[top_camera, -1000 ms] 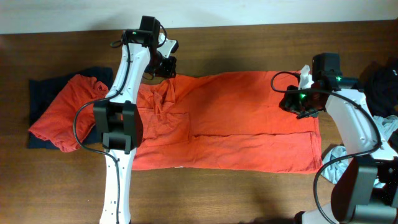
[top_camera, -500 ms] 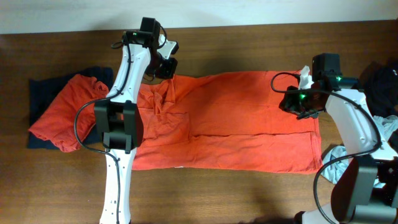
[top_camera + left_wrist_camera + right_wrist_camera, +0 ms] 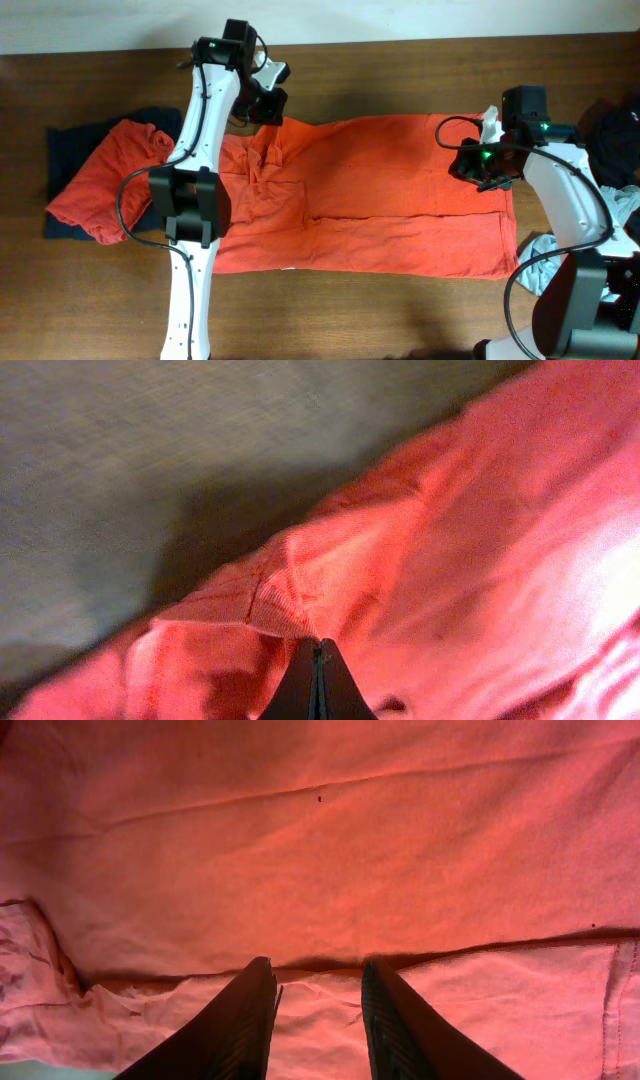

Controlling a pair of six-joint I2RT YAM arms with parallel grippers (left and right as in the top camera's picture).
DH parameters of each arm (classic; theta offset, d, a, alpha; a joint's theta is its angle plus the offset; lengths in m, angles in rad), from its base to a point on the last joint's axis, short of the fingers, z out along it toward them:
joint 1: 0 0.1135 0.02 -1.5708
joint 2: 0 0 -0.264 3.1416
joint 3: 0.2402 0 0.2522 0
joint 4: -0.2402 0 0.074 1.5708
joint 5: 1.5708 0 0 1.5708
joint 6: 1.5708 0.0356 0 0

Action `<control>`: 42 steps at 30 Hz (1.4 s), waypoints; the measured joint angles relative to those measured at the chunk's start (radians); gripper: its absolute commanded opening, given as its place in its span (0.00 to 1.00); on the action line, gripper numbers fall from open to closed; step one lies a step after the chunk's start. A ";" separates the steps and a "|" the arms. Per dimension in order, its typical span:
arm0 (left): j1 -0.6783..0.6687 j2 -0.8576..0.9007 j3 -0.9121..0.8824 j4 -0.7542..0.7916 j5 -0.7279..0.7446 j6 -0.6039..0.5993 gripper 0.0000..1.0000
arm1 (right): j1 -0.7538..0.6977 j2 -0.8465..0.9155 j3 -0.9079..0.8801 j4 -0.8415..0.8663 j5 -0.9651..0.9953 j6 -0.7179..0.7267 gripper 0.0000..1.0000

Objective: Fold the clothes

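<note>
A red-orange T-shirt (image 3: 380,195) lies spread across the middle of the table, with no print showing. At the shirt's far left corner, my left gripper (image 3: 268,104) is shut on a ribbed edge (image 3: 285,610). That edge is pulled up a little and casts a shadow on the table. In the left wrist view the jaws (image 3: 318,650) meet with the cloth at their tip. My right gripper (image 3: 481,166) hangs over the shirt's far right part. It is open (image 3: 317,965), its fingers (image 3: 250,1015) straddle flat wrinkled cloth, and it holds nothing.
At the left, another red-orange garment (image 3: 100,185) lies on a navy one (image 3: 62,145). At the right edge are a black garment (image 3: 615,125) and grey-blue cloth (image 3: 545,262). Bare wooden table (image 3: 380,320) runs along the front.
My left gripper has shut on the shirt's edge and moved slightly toward the back, lifting the cloth. The right arm has not moved.
</note>
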 measured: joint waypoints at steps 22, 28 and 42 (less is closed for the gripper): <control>-0.267 -0.015 0.002 -0.123 -0.013 -0.002 0.08 | 0.000 0.000 0.000 0.000 0.000 -0.001 0.33; -0.267 -0.015 0.002 -0.159 -0.043 -0.003 0.15 | 0.000 0.000 0.000 0.000 0.000 0.000 0.33; -0.142 -0.031 -0.010 -0.198 -0.184 -0.002 0.29 | 0.000 0.000 0.000 0.000 0.000 0.000 0.33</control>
